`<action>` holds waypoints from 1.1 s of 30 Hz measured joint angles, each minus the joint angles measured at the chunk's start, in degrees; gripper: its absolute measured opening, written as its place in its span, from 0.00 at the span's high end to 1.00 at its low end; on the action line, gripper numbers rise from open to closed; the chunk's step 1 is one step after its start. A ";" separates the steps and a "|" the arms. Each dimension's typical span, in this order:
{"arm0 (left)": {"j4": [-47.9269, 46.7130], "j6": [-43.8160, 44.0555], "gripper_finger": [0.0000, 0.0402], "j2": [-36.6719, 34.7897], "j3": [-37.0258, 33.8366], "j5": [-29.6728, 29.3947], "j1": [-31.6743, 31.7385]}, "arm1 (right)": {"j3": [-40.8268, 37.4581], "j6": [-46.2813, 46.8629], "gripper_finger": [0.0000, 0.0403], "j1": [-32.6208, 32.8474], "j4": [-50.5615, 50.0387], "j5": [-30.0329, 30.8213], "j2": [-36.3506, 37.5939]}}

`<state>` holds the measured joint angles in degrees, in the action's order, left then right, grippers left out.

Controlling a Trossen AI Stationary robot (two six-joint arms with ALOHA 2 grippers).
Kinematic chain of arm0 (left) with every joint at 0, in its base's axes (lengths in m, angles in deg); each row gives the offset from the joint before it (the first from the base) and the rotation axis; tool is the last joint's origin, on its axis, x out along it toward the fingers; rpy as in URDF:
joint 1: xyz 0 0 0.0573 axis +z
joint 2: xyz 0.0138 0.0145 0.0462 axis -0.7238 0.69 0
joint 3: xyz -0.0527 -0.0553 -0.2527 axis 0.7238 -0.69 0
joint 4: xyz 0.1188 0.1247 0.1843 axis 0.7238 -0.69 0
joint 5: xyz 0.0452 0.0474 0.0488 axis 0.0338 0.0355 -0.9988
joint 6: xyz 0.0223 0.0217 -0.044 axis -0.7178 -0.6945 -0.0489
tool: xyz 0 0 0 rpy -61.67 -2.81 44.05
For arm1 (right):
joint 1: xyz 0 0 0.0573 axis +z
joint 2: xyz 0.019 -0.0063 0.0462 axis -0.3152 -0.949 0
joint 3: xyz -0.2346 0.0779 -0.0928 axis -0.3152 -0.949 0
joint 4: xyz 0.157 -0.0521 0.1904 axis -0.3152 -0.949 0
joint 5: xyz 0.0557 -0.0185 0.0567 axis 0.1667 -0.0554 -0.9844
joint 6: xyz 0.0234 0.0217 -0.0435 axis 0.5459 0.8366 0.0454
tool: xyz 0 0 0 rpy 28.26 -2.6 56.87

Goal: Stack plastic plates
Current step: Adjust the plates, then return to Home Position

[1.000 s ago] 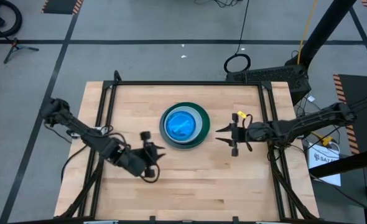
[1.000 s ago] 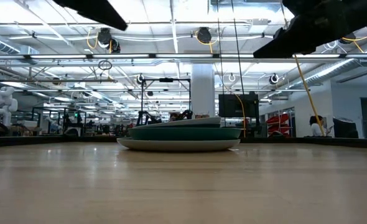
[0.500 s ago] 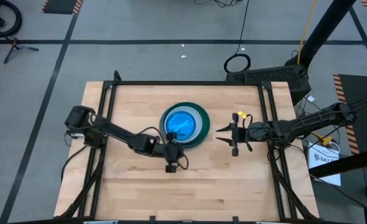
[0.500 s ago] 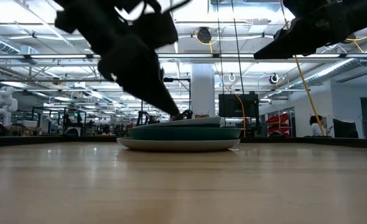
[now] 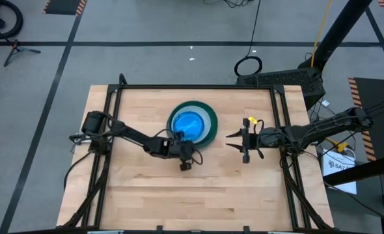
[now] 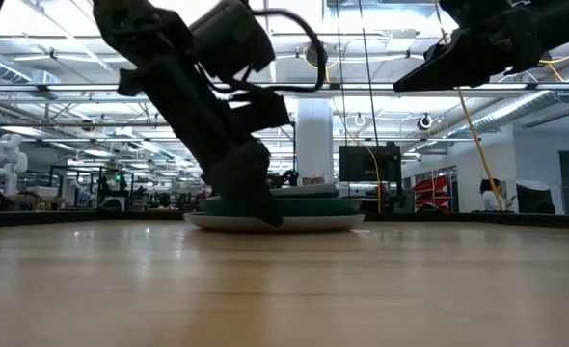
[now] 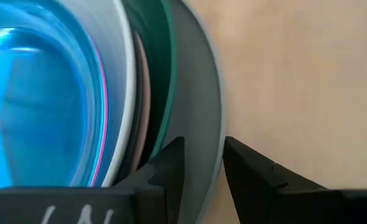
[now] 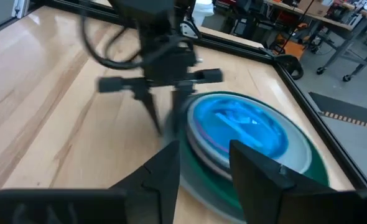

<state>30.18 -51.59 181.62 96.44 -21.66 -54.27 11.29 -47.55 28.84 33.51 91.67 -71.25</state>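
Note:
The plastic plates are stacked at mid-table: a bright blue plate on top, then pale, pink and dark green rims, with the grey plate lowest, flat on the wood. My left gripper is open and low at the stack's near rim, as the right wrist view also shows. My right gripper hangs open in the air to the right of the stack and touches nothing. My left gripper stands astride the grey plate's rim at the stack's near side. One fingertip lies over the green and grey rims, the other outside over the wood. It slants down from the table's left side. The stack stays flat on the table.
Black frame rails run along the table's left, right and far edges. Bare wood lies between the stack and the near edge. A yellow tag sits on my right gripper.
My left gripper has swung from the table's left side toward the stack and come down to its near rim, tipping more steeply downward. The whole stack has slid a little toward the far edge.

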 joint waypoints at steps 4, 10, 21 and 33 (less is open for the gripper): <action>-0.35 -0.41 0.71 -0.07 0.00 -2.04 2.87 | 0.02 -0.18 0.68 -0.01 -0.01 0.00 0.00; -5.62 -7.11 0.71 -3.52 -0.09 -1.77 4.25 | -0.28 -0.87 0.68 -0.01 0.24 -0.43 0.00; -9.34 -23.18 0.71 -20.00 -2.69 13.19 6.93 | -8.33 -1.64 0.68 -1.95 5.82 -1.44 8.65; -7.19 -18.57 0.71 -47.56 -18.16 14.27 6.43 | -13.70 -0.02 0.68 -3.00 6.61 -3.45 19.80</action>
<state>22.99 -70.16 134.07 78.28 -7.39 -47.85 -2.42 -47.57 25.84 40.13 88.22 -51.45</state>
